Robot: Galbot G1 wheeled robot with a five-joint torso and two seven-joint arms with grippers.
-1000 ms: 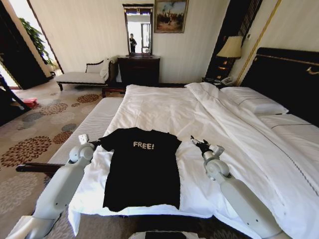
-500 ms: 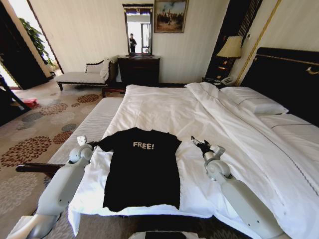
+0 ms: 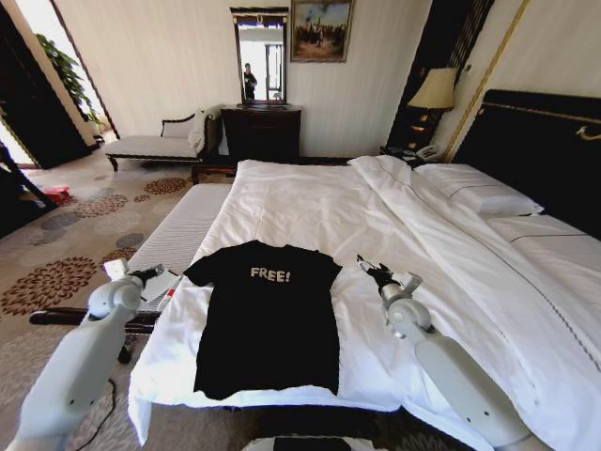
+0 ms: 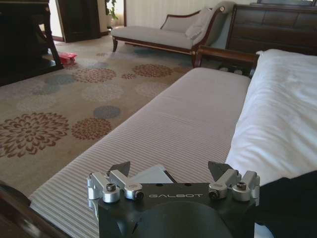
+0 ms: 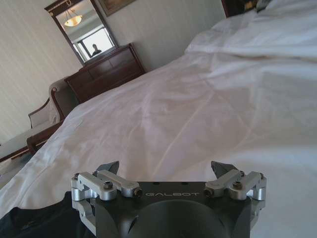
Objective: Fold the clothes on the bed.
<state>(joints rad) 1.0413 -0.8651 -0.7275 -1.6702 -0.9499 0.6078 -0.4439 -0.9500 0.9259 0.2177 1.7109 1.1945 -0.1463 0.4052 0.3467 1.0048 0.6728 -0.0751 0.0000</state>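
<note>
We saw black T-shirt point(image 3: 268, 315) flat, lower centre of frame, white "FREE!" lettering, on smooth white duvet point(image 3: 310, 211). Left gripper point(image 4: 168, 170), right gripper point(image 5: 166, 167): both spread wide, empty.

The left hand point(image 3: 150, 273) has pulled away from the T-shirt point(image 3: 268, 315), moving from the sleeve's edge toward the lower left of the head frame, and now hangs open over the striped bench point(image 3: 174, 244) beside the bed point(image 3: 310, 207). The sleeve lies flat, released.
</note>
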